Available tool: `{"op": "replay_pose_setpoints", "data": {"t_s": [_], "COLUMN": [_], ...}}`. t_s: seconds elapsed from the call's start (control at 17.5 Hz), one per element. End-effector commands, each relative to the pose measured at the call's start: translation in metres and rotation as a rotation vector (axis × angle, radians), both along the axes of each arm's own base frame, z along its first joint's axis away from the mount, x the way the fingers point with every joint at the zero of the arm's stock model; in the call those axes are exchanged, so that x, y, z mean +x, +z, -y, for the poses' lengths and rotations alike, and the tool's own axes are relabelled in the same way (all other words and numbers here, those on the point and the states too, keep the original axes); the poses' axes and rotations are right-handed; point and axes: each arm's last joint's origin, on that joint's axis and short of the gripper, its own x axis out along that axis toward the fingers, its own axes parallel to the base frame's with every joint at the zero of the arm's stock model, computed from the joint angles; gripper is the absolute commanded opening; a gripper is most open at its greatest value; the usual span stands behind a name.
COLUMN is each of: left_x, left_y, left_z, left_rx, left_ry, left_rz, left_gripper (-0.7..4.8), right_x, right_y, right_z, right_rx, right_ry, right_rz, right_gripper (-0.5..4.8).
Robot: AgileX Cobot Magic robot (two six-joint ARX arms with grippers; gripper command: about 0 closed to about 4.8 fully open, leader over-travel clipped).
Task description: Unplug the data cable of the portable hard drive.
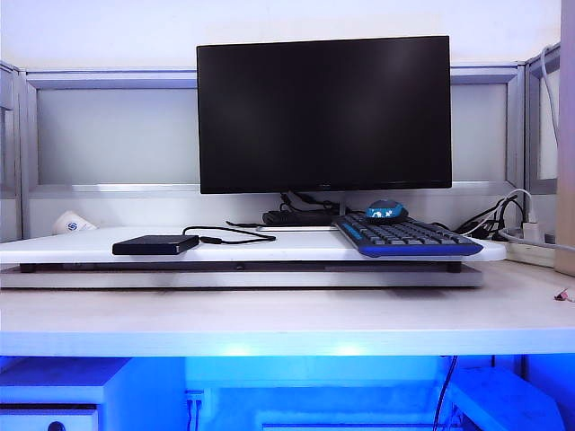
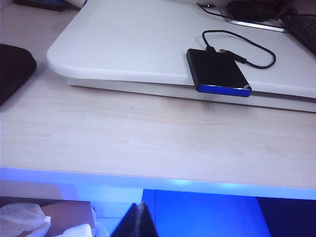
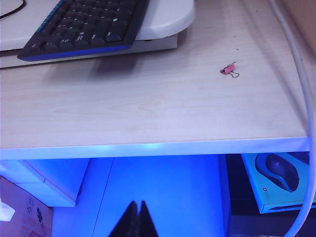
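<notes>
Closed left gripper [image 2: 139, 222], right gripper [image 3: 136, 220] below desk [image 1: 287, 319]

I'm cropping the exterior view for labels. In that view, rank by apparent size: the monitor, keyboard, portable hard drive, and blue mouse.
1. Monitor, by far the largest.
2. Keyboard.
3. Portable hard drive.
4. Blue mouse, partly hidden behind the keyboard, so its place is less sure.

The left gripper and right gripper hang before the desk edge, shut.

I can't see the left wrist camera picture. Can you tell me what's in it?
A portable hard drive lies on a white shelf, its data cable curling behind it. The shut left gripper hangs off the desk's near edge.
</notes>
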Motion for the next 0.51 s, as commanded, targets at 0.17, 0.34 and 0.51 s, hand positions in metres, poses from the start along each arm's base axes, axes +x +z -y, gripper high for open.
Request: {"op": "replay_pose_setpoints", "data": {"t_s": [0.17,0.34,0.51], "left_x": [0.0001,0.0001,0.0003], "left_y": [-0.0029,-0.0029,-0.0018], "left_z": [0.0000,0.0000,0.0000], "left_rx": [0.001,0.001,-0.004], "left_ry": [0.001,0.001,0.001], "left_rz": [-0.015,-0.015,-0.006], "left_gripper": [-0.06,-0.06,-0.06], "right_x": [0.0003,0.0003,0.0003], "right_y": [-0.0001,-0.0001,0.0002], "right_z": [0.0002,0.0002,-0.0001], "right_rx": [-0.001,-0.001,0.002], "right_ry": [-0.006,-0.006,0.002], "right_rz": [0.008,0.008,0.010], "right_gripper": [-0.06,-0.06,-0.06]}}
